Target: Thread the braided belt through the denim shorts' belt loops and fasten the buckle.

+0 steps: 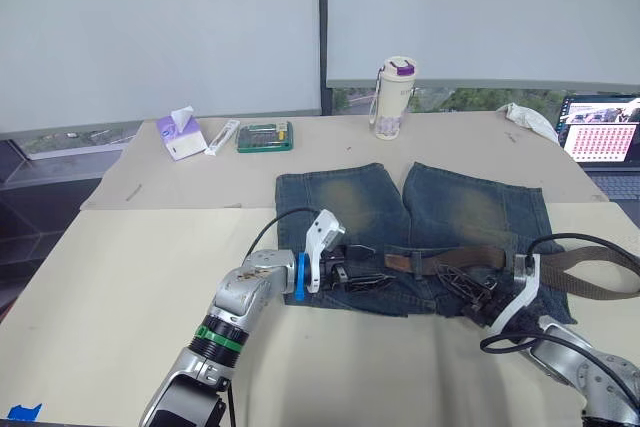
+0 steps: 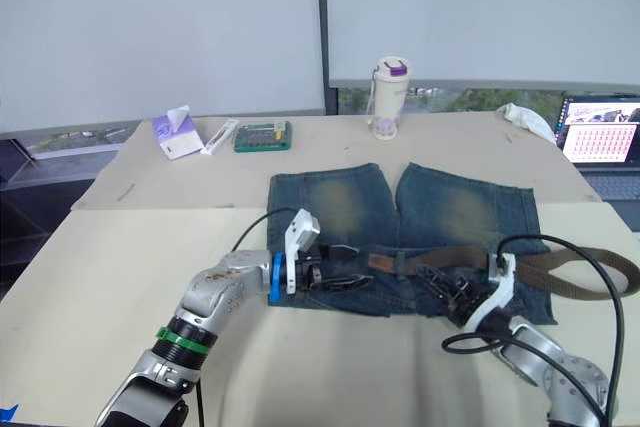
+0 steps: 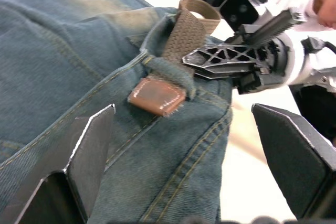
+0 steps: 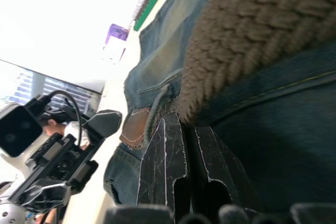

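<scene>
Table [image 1: 120, 287]: one denim shorts [image 1: 450, 207]; one braided belt [image 1: 455, 258]; two tools.

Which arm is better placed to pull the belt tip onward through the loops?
Probably the left. The left gripper is open beside the leather tip of the braided belt, just past a belt loop. The right gripper is shut at the waistband, behind that loop.

Bare table [image 1: 130, 277] lies open left of the denim shorts [image 1: 340, 197]. Behind them stand a bottle [image 1: 393, 97], tissue box [image 1: 180, 134] and laptop [image 1: 603, 132].
</scene>
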